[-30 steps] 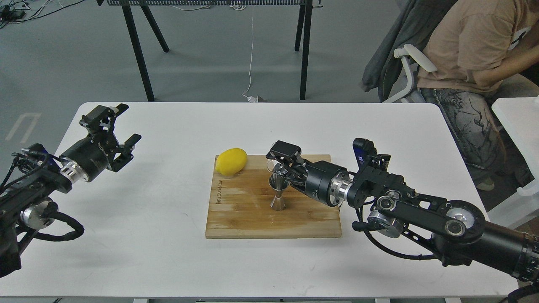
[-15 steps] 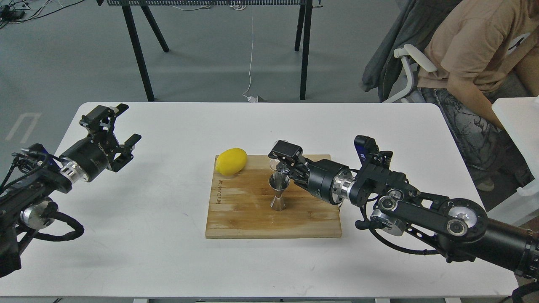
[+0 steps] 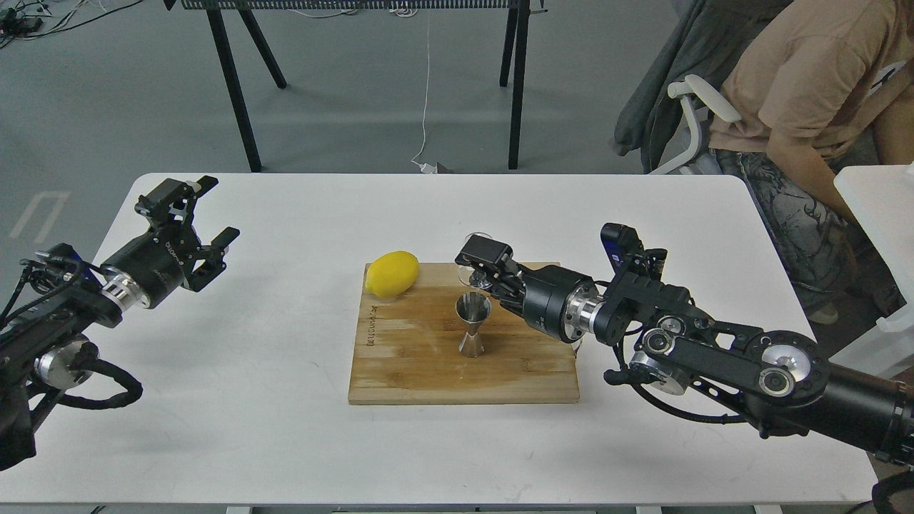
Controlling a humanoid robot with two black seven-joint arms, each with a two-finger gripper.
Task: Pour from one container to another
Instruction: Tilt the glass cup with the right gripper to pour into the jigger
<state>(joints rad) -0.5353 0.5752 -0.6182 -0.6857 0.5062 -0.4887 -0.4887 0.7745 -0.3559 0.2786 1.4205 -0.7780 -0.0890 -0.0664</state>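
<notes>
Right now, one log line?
phase: pour | right gripper: shut on glass cup above jigger | left gripper: open, idle | lemon: on board

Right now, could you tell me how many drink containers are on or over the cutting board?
2. The steel jigger stands upright mid-board. The small glass cup is held in the right gripper over the cutting board far edge, mostly hidden by the fingers.

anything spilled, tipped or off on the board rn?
Nothing stands out. The jigger stands upright on the cutting board, the lemon rests at its far left corner, and no spill shows. The right gripper holds the glass cup behind the jigger.
</notes>
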